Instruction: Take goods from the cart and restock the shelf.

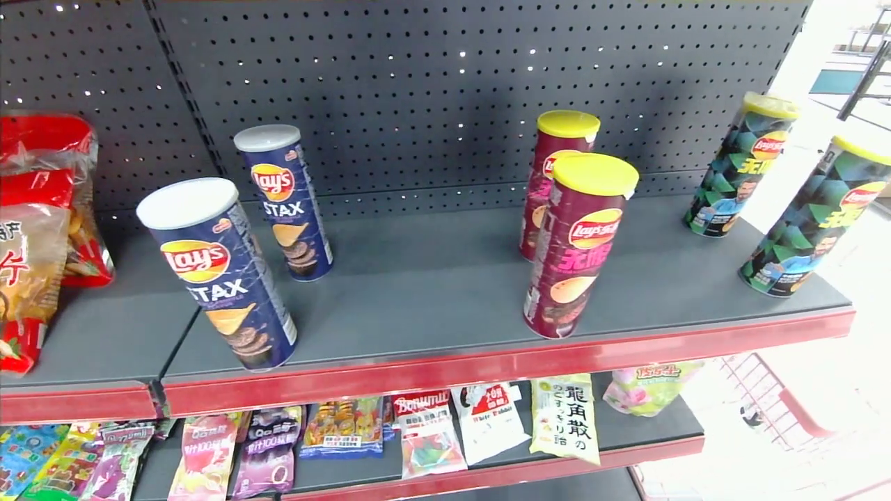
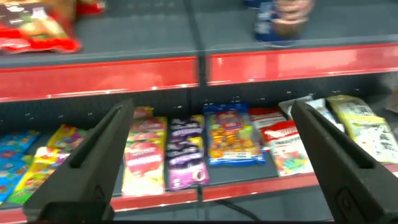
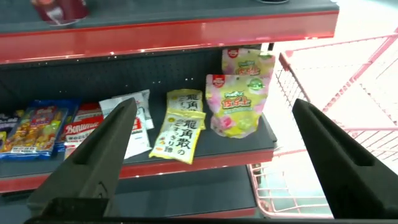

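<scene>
Gaping left tool (image 2: 211, 112), right tool (image 3: 214, 106), cans (image 1: 581, 243) upright on shelf (image 1: 431, 292)

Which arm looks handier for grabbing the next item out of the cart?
Probably the right. The cart stands on the robot's right, just beside the open, empty right pincer. The left pincer, also open, faces snack bags farther left.

On the upper shelf (image 1: 431, 278), cans are stood in three pairs, each with one can behind the other: the left pair (image 1: 219, 275), the middle pair (image 1: 581, 243) and the right pair (image 1: 807, 223) at the shelf's right end. Bags (image 1: 42, 229) are placed at its far left. Packets (image 1: 424, 431) are laid in a row on the lower shelf (image 1: 626, 435); the cart (image 1: 786, 410) is found to its right
</scene>
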You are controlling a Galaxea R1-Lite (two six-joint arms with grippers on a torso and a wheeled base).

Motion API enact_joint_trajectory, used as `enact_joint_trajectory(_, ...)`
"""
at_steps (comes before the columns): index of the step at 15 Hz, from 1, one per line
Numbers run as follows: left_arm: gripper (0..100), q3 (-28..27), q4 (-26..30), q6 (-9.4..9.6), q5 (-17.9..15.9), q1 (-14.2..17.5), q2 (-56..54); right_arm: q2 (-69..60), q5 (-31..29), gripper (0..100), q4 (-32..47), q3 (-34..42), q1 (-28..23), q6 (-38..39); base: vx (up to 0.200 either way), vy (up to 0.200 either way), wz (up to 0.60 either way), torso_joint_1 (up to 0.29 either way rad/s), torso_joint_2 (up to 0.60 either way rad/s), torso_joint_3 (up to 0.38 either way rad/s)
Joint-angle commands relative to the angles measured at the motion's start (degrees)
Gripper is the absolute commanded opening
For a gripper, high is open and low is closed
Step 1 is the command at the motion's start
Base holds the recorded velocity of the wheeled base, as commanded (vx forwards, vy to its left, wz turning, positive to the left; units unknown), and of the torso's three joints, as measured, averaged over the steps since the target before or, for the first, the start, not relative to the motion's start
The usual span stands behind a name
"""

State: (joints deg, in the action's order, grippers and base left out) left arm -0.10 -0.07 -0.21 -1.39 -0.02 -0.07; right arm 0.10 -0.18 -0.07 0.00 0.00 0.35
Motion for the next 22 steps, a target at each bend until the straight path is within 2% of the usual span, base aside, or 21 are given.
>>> enact_joint_trajectory(1, 100, 0.01, -0.01, -0.06, -0.02, -0.06, 0.07, -0.01, 0.01, 100, -0.01, 0.0, 0.0, 0.0, 0.0, -0.2, 0.0, 0.002, 0.0, 0.002)
enact_joint_trajectory(6, 100, 0.01, -0.01, 0.12, -0.02, 0.02, 0.07, -0.01, 0.01, 100, -0.01, 0.0, 0.0, 0.0, 0.0, -0.2, 0.0, 0.004, 0.01, 0.006)
enact_joint_trajectory(10, 100, 0.01, -0.01, 0.12, -0.02, 0.02, 0.07, -0.01, 0.01, 100, -0.01, 0.0, 0.0, 0.0, 0.0, 0.0, 0.45, 0.001, 0.0, 0.004)
enact_joint_trajectory(22, 100, 0.01, -0.01, 0.12, -0.02, 0.02, 0.07, -0.01, 0.01, 100, -0.01, 0.0, 0.0, 0.0, 0.0, 0.0, 0.0, 0.0, 0.0, 0.0)
